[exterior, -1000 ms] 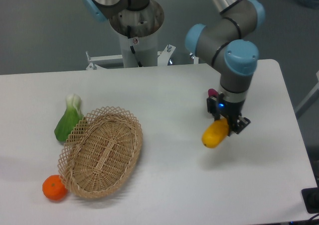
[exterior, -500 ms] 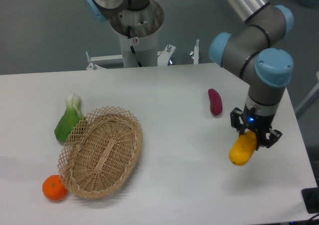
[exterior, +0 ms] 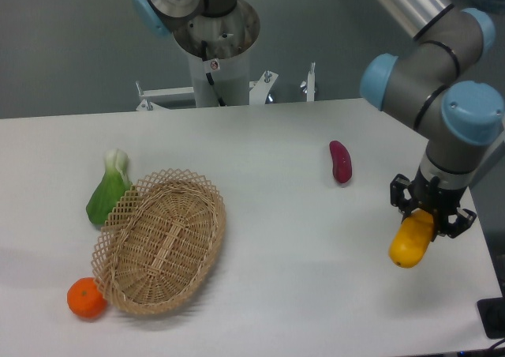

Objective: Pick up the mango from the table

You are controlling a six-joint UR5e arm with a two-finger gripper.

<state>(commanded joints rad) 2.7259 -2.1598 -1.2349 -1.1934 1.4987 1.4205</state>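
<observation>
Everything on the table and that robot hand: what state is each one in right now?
hand: shut on the mango
mango: held, tilted, near the table's right edge
purple vegetable: lying free
basket: empty
leafy green: lying beside the basket
orange: touching the basket's rim

Mango [exterior: 412, 242] in the end effector [exterior: 431, 215] above the white table [exterior: 276, 215], purple vegetable [exterior: 341, 161] nearby

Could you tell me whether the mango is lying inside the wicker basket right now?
No, the mango is held in the hand near the table's right edge, far from the basket.
</observation>
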